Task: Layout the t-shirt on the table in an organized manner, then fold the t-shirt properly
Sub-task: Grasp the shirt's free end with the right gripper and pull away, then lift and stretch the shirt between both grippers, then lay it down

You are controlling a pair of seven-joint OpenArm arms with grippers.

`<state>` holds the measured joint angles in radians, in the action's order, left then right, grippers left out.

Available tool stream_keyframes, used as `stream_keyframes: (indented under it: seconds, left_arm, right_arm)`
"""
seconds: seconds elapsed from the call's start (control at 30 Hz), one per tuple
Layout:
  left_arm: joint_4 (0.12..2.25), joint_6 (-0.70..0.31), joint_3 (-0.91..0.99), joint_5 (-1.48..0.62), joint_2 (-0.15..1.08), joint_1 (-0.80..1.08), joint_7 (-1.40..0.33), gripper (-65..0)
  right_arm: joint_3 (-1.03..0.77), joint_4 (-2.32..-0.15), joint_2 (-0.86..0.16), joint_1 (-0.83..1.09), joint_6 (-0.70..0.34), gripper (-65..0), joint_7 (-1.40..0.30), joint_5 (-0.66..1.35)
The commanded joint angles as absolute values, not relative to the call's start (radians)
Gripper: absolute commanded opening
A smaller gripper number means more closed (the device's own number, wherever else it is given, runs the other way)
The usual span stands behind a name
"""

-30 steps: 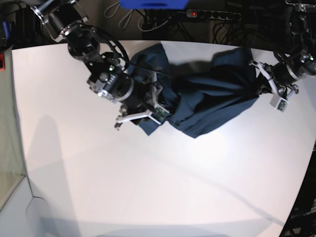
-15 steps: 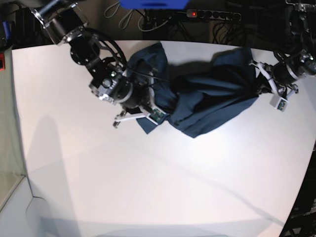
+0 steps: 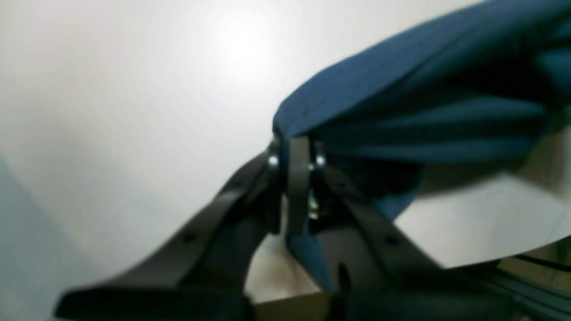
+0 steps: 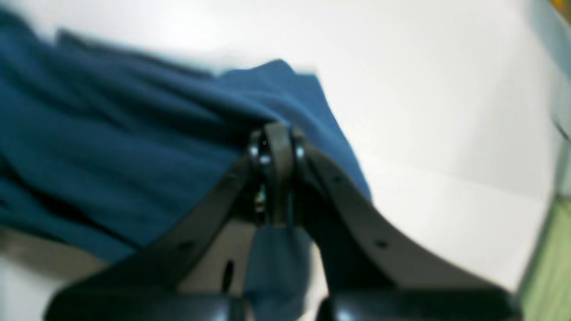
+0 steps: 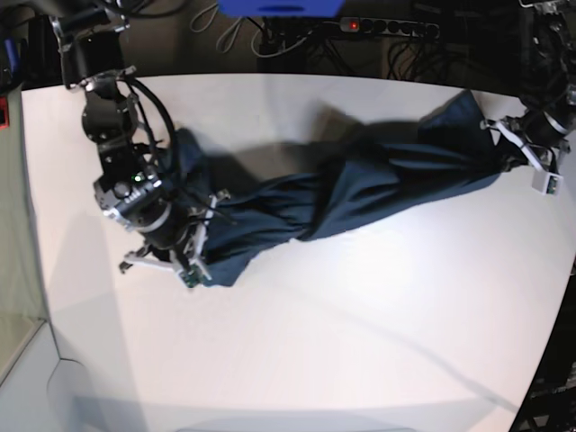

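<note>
Both grippers clamp the t-shirt [image 5: 342, 193]: left gripper [image 3: 294, 162] jaws pinched on a hem edge, right gripper [image 4: 274, 149] same at the opposite end. Shirt hangs stretched btwn them, twisted mid-span, sagging to the table [image 5: 315, 342]. Judgement: keep tension even, untwist, then lower flat w/o releasing early.

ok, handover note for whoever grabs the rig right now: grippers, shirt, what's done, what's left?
Left gripper: shut on the t-shirt.
Right gripper: shut on the t-shirt too.
Shirt: held between both arms across the far part of the table, twisted into a bunched band, not flat.
Done: both ends gripped.
Left: untwist, lay it flat, then every fold.
</note>
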<state>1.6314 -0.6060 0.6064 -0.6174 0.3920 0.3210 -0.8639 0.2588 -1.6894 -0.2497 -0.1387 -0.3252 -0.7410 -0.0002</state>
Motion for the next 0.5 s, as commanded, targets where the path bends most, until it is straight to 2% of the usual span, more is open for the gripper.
stream_keyframes:
  seconds: [0.0, 0.2, 0.47]
  left_arm:
    - [1.646, -0.604, 0.616, -0.633, 0.410, 0.314, -0.843, -64.8]
    - [1.646, -0.604, 0.619, -0.636, 0.417, 0.311, -0.837, -64.8]
    - [1.647, -0.604, 0.765, -0.639, 0.410, 0.283, -0.843, -64.8]
  right_arm:
    - [0.232, -1.716, -0.252, -0.159, -0.318, -65.0, -0.723, -0.002]
    - [0.102, -1.722, -0.249, -0.179, -0.318, -65.0, -0.723, -0.002]
    - [-0.007, -1.721, -0.254, -0.193, -0.318, -65.0, -0.723, -0.001]
